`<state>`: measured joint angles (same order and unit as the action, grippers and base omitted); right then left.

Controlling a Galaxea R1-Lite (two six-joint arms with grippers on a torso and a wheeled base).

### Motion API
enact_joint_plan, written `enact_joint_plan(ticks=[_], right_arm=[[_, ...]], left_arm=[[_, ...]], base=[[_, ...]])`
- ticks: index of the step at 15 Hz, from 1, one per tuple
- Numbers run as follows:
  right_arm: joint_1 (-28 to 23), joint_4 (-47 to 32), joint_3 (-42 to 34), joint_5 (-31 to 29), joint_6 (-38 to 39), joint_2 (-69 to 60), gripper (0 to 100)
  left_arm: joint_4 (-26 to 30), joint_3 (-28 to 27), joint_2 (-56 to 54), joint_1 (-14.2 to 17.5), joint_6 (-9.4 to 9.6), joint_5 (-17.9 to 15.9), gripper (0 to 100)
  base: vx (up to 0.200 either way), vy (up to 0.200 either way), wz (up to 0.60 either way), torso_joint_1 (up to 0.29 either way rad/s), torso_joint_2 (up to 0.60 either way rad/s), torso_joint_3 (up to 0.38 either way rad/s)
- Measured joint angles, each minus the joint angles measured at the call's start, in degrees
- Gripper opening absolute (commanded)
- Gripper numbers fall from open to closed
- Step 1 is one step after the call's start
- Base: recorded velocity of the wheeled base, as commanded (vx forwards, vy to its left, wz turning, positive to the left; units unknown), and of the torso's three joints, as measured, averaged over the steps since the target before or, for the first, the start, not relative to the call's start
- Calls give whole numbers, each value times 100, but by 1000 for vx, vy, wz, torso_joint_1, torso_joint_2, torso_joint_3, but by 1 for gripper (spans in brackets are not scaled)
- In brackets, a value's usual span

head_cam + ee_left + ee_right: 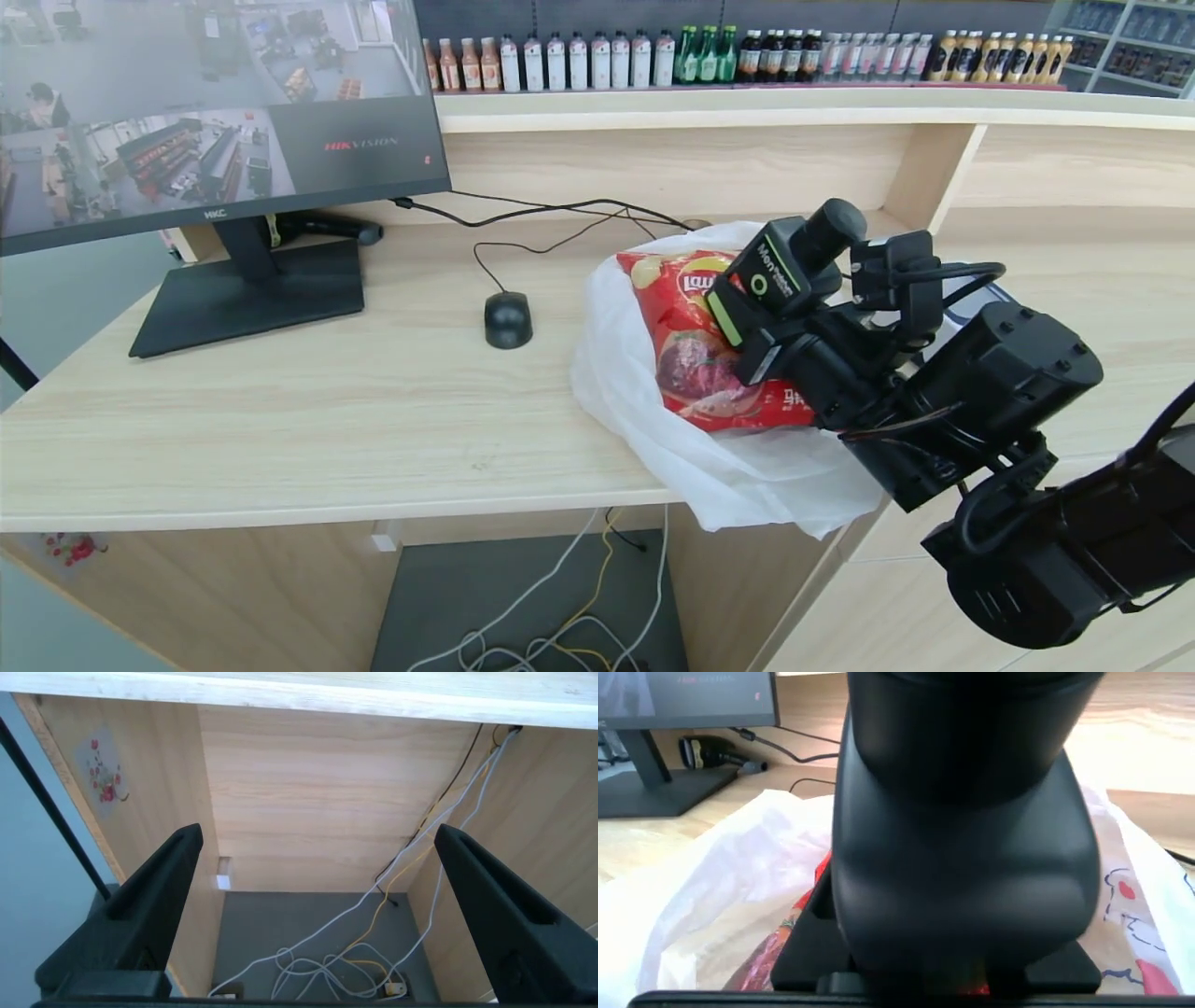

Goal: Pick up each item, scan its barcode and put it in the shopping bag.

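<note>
Below the counter's front edge, the left gripper (318,840) hangs with its jaws wide apart and nothing between them, facing the wooden cupboard space under the counter, where loose white and yellow cables (327,961) lie coiled on the dark floor. Up on the light wooden counter (327,420), at its near right corner, the white plastic shopping bag (653,420) lies slumped, its lower edge drooping over the front edge. A red bag of crisps (695,364) lies inside the bag's open mouth, face up, with the plastic bunched around it. Just above the crisps the right gripper (794,350) is clamped on a black bottle (770,275) with a green stripe, held tilted over the red packet; in the right wrist view the bottle's dark body (962,831) looms over the white plastic and red packet. Farther back and to the left a black mouse (508,319) sits on the counter, its cord trailing toward the back. Beyond it a monitor (187,103) stands on a flat black foot. Along the back shelf runs a row of bottles (747,56)
</note>
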<state>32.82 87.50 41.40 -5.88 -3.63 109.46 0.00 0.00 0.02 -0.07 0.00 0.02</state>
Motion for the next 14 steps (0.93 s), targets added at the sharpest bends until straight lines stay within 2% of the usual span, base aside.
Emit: enact_joint_plan(ticks=[8, 14], right_arm=[[371, 17, 55, -15, 274, -445, 0], [817, 16, 93, -514, 642, -389, 0]], left_arm=[[0, 0, 0, 0, 0, 0, 100], [0, 0, 0, 0, 0, 0, 100]], base=[[0, 0, 0, 0, 0, 0], [0, 0, 0, 0, 0, 0]])
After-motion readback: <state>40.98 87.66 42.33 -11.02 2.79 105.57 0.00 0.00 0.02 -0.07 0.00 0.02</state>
